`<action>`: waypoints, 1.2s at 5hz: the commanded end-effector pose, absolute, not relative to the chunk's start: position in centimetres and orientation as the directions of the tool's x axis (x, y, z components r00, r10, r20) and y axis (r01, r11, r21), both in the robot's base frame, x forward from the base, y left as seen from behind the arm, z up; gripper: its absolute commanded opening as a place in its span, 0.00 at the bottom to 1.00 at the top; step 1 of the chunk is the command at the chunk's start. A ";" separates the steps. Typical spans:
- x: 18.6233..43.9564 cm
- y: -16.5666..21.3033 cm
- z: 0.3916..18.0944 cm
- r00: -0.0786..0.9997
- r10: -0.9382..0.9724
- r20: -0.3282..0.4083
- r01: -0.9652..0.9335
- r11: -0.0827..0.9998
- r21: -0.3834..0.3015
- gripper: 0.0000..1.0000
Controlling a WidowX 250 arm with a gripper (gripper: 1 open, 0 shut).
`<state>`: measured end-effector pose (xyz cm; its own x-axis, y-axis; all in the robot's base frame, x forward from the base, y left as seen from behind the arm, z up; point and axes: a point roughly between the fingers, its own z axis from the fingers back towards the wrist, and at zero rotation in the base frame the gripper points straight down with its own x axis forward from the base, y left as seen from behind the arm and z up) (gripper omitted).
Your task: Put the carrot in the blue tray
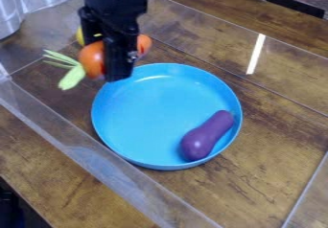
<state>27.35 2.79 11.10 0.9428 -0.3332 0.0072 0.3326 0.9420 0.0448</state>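
Dark wooden tabletop (275,179) under a clear acrylic barrier. The black gripper (113,61) is clamped on the carrot (92,58), held above the blue tray (148,107) at its far-left rim, leaves pointing left. An eggplant (208,134) lies in the tray's right side.

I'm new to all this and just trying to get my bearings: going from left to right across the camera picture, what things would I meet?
Green carrot top → orange carrot, held in the black tool → blue tray → purple eggplant, lying in the tray's right part.
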 end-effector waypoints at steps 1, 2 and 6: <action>27.8 1.3 12.2 0.928 -0.368 0.063 0.364 0.929 0.068 0.00; 28.1 0.3 11.5 0.920 -0.386 0.065 0.382 0.922 0.068 0.00; 30.2 -0.6 7.7 0.918 -0.384 0.095 0.380 0.923 0.060 0.00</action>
<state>29.90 -0.36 6.67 0.9243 -0.3769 0.0606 0.3745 0.9260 0.0483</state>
